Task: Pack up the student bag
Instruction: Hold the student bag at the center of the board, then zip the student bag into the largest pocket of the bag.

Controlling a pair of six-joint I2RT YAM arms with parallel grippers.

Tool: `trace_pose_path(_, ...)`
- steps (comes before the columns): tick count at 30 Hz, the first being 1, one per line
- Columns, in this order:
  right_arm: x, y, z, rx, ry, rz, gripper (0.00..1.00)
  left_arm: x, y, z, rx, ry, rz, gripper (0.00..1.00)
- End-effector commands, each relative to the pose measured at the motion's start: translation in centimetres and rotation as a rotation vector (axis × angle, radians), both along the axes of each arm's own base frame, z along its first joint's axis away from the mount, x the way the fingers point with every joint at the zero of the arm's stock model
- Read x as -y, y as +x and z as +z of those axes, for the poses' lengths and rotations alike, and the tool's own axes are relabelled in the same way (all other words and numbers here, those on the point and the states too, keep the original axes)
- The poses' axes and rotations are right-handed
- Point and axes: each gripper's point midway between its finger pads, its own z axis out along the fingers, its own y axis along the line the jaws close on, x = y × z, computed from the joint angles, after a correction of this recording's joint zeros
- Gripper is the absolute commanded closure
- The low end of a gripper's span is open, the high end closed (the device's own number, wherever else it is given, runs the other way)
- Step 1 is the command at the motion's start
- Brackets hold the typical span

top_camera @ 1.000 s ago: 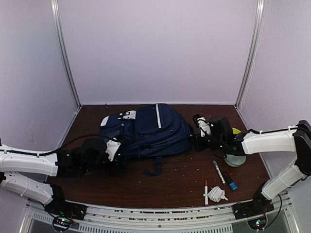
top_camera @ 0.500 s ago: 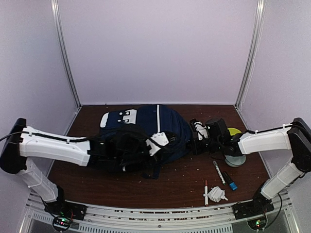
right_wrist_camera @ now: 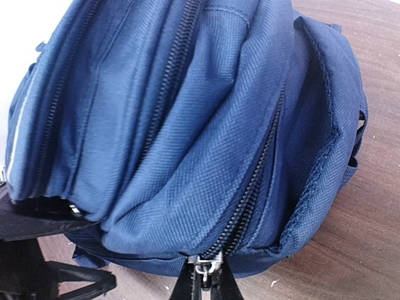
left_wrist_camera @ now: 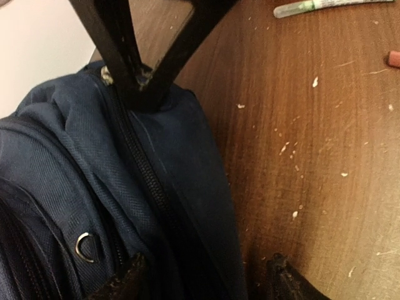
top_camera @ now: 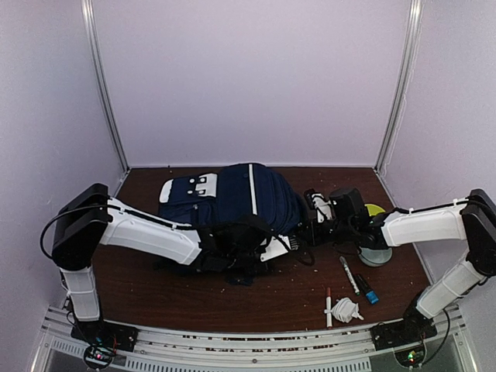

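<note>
The student bag (top_camera: 240,198), a large navy backpack with a white stripe, lies in the middle of the table. My right gripper (top_camera: 312,215) is at its right end, shut on a metal zipper pull (right_wrist_camera: 208,267) of a side zipper; in the right wrist view the gripper (right_wrist_camera: 208,286) sits at the bottom edge. My left gripper (top_camera: 284,246) reaches across the bag's front to its right front corner. It is open (left_wrist_camera: 206,284), its fingertips (left_wrist_camera: 125,281) straddling the bag's edge (left_wrist_camera: 169,187) by a closed zipper. The right gripper's fingers (left_wrist_camera: 134,69) show at the top of the left wrist view.
To the right front lie a white marker (top_camera: 348,273), a blue-capped marker (top_camera: 366,290), a thin white pen (top_camera: 328,304) and a white crumpled item (top_camera: 346,310). A grey roll (top_camera: 375,254) and a yellow-green object (top_camera: 376,209) sit under the right arm. A green-white marker (left_wrist_camera: 325,6) shows in the left wrist view.
My left arm has swung right from the bag's left side, across its front, to its right front corner. The bag has shifted and bulged slightly. The right gripper stays at the bag's right end.
</note>
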Motion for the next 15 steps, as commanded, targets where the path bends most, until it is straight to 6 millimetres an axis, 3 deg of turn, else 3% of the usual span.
trace_pose_path(1,-1.1,-0.2,2.5,0.028,0.072,0.031,1.00,-4.2,4.7,-2.1,0.037,0.094,0.210,0.40)
trace_pose_path(4,-1.1,-0.1,2.7,0.029,0.064,0.032,1.00,-5.3,5.3,-2.4,0.042,0.115,0.248,0.64)
trace_pose_path(7,-0.3,0.4,2.6,0.031,0.015,0.002,1.00,-5.7,4.5,-1.9,0.020,0.094,0.227,1.00)
trace_pose_path(13,4.6,2.7,2.6,0.050,-0.169,-0.132,1.00,-8.1,1.6,-0.5,-0.033,0.021,0.190,1.00)
trace_pose_path(15,6.8,3.4,2.7,0.053,-0.237,-0.184,1.00,-9.3,0.3,-1.0,-0.068,0.037,0.179,1.00)
